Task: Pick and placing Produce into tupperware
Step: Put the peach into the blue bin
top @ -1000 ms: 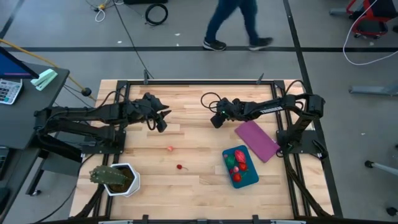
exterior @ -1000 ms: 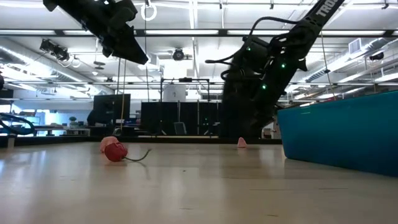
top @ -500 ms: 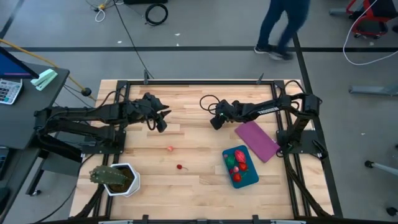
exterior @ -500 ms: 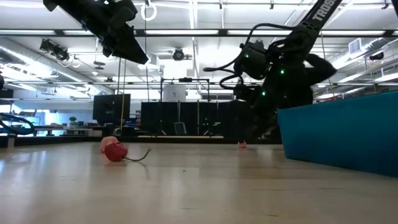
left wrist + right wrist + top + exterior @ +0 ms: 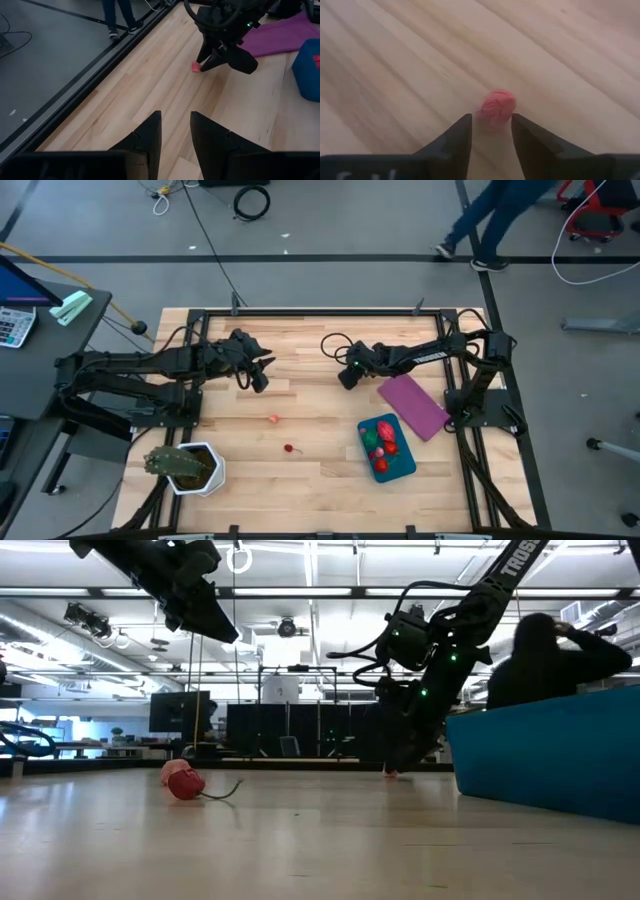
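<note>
Your right gripper (image 5: 490,131), fingers spread, seems to straddle the pink piece (image 5: 497,107) beyond the tupperware (image 5: 387,448); settle lower before pinching.

Teal-blue tupperware (image 5: 398,467) w/ red, green produce (image 5: 381,440). Pink piece (image 5: 496,106) btwn black right gripper (image 5: 490,131) fingers. Purple sheet (image 5: 414,406). Pale striped wood table (image 5: 310,400). White pot (image 5: 203,478), green plant (image 5: 172,463).

A robotics lab or workshop. The wooden table (image 5: 310,450) stands on a grey floor (image 5: 300,270) marked with black tape and strewn with cables (image 5: 250,200). Beyond it run strip-lit ceilings and dark monitors (image 5: 180,712), and a person (image 5: 500,220) walks by.
</note>
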Available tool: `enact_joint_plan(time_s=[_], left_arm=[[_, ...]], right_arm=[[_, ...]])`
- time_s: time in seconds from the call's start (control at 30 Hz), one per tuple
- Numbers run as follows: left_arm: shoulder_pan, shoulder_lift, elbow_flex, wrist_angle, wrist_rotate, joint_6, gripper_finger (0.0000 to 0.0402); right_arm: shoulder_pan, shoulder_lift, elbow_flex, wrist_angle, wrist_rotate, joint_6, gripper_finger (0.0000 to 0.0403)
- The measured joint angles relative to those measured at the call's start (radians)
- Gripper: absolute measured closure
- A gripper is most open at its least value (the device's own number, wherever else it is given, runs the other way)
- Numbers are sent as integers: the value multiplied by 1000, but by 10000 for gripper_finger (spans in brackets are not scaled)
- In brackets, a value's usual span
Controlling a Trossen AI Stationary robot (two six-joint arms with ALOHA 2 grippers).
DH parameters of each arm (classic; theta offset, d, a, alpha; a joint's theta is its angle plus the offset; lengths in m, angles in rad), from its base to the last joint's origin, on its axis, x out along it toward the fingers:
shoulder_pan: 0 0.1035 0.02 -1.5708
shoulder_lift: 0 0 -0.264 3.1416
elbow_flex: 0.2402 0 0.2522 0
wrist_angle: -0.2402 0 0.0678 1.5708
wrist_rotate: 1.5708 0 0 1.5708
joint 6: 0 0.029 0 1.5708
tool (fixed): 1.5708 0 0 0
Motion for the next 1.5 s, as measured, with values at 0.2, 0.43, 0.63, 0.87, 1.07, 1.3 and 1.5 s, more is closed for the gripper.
enact_joint_plan(time_s=[0.2, 0.43, 0.63, 0.87, 1.07, 1.3, 1.5], left_arm=[[0, 0, 0, 0, 0, -1, 292], [0, 0, 0, 0, 0, -1, 292], [0, 0, 0, 0, 0, -1, 292], [0, 0, 0, 0, 0, -1, 292], [0, 0, 0, 0, 0, -2, 292], [0, 0, 0, 0, 0, -2, 292], [0, 0, 0, 0, 0, -2, 292]], right_arm=[[0, -1, 0, 0, -13, 4, 312], [0, -1, 0, 0, 27, 3, 380], [0, -1, 0, 0, 29, -2, 391], [0, -1, 0, 0, 28, -9, 331], [0, -2, 0, 3, 29, -34, 262], [0, -2, 0, 112, 30, -58, 213], [-7, -2, 0, 103, 30, -47, 208]])
